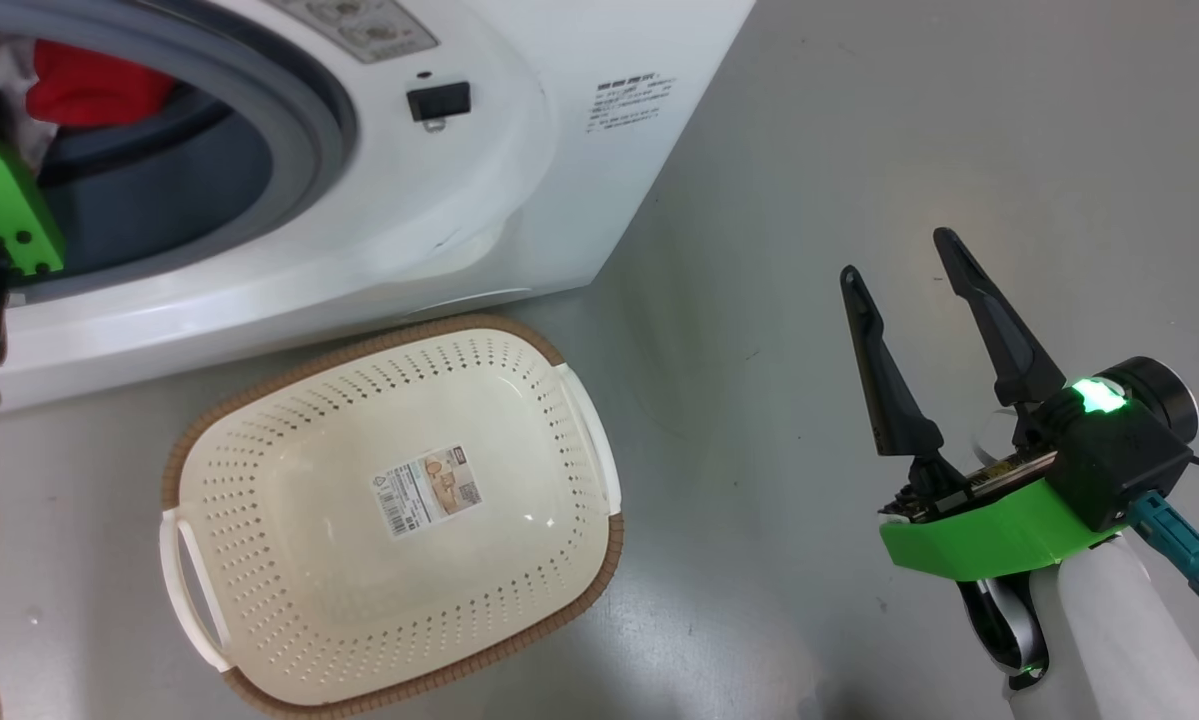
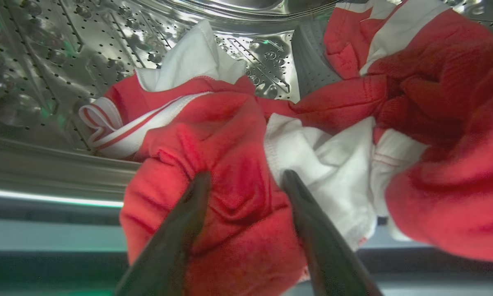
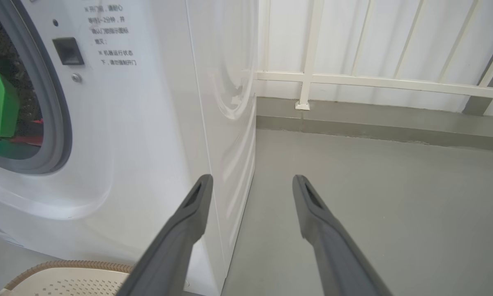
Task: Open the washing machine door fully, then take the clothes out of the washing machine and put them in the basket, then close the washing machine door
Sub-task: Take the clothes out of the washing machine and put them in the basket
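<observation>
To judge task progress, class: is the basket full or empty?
Empty. The basket shows its bare perforated bottom and paper label; the clothes lie in the drum.

The white washing machine stands with its grey-ringed mouth uncovered, red-and-white clothes heaped inside the perforated steel drum — the cream, brown-rimmed basket sits upright on the floor just before it, label showing.

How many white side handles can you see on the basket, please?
2: one handle on the basket's lower-left end in the head view, the other on its upper-right end.
</observation>
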Controlling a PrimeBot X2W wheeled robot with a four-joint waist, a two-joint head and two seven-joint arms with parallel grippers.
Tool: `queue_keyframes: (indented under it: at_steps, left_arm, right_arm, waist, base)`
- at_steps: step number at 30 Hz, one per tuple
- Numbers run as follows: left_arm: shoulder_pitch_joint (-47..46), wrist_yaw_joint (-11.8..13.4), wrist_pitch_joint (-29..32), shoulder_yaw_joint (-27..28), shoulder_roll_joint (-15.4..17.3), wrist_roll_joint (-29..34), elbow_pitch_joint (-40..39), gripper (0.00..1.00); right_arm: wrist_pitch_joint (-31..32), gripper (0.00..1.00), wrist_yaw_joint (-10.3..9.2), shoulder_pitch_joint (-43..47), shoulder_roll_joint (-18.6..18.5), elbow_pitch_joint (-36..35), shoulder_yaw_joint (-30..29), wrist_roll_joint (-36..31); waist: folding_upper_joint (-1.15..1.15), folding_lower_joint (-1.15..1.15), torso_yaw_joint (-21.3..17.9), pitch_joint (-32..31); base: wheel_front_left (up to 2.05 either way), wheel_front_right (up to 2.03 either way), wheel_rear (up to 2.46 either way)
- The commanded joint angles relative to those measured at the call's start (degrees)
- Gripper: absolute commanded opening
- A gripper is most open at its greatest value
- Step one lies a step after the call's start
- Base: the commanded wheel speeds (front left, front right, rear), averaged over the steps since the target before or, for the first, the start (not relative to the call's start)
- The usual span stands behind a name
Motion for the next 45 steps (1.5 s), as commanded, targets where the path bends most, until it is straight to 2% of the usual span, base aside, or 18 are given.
queue_keyframes:
  at_steps: [1,5,13,20,26,34,39,45]
  left_arm:
    - [1.2,-0.5,0.7,0.4,3.7,0.2,0.7,0.0]
    - [1.2,-0.6,-0.6,0.3,3.3,-0.1,0.6,0.0]
    - [2.3,-1.6,-8.9,1.1,3.1,-1.7,-1.0,0.0]
    - [5.2,-4.9,-16.7,2.7,2.3,-4.6,-2.2,0.0]
    - [9.2,-5.8,-20.6,3.8,2.5,-5.7,-5.4,0.0]
    - [18.9,-5.4,-20.9,7.5,2.2,-5.2,-19.9,0.0]
    - [26.3,-4.5,-20.9,10.6,0.4,-4.7,-28.5,0.0]
    - [34.6,-5.7,-21.0,13.4,-1.8,-4.6,-36.6,0.0]
  right_arm:
    - [-0.4,1.0,0.35,0.0,0.0,-1.2,1.2,0.6]
    - [-0.4,1.0,0.35,0.1,0.0,-1.1,1.3,0.7]
    - [-0.4,1.0,0.35,0.0,0.0,-0.8,0.9,0.7]
    - [-0.4,1.0,0.35,0.6,0.0,-0.6,0.5,0.7]
    - [-0.4,1.0,0.35,1.1,0.0,-0.4,0.4,0.8]
    - [-0.4,1.0,0.35,2.7,0.0,-0.1,-0.3,0.8]
    - [-0.4,1.0,0.35,3.7,0.0,0.0,-0.5,0.8]
    - [-0.4,1.0,0.35,5.4,0.0,0.5,-0.7,1.1]
  waist:
    - [0.0,0.0,0.1,0.0]
    - [0.0,0.0,0.3,-0.2]
    - [0.0,0.0,0.8,-0.7]
    - [0.0,0.0,1.8,-2.1]
    - [0.0,0.0,2.6,-4.0]
    - [0.0,0.0,3.8,-7.2]
    - [0.0,0.0,4.4,-9.6]
    - [0.0,0.0,5.0,-13.3]
  base:
    - [0.0,0.0,0.0]
    - [0.0,0.0,0.0]
    - [0.0,0.0,0.0]
    - [0.0,0.0,0.0]
    - [0.0,0.0,0.0]
    - [0.0,0.0,0.0]
    - [0.0,0.0,0.0]
    - [0.0,0.0,0.0]
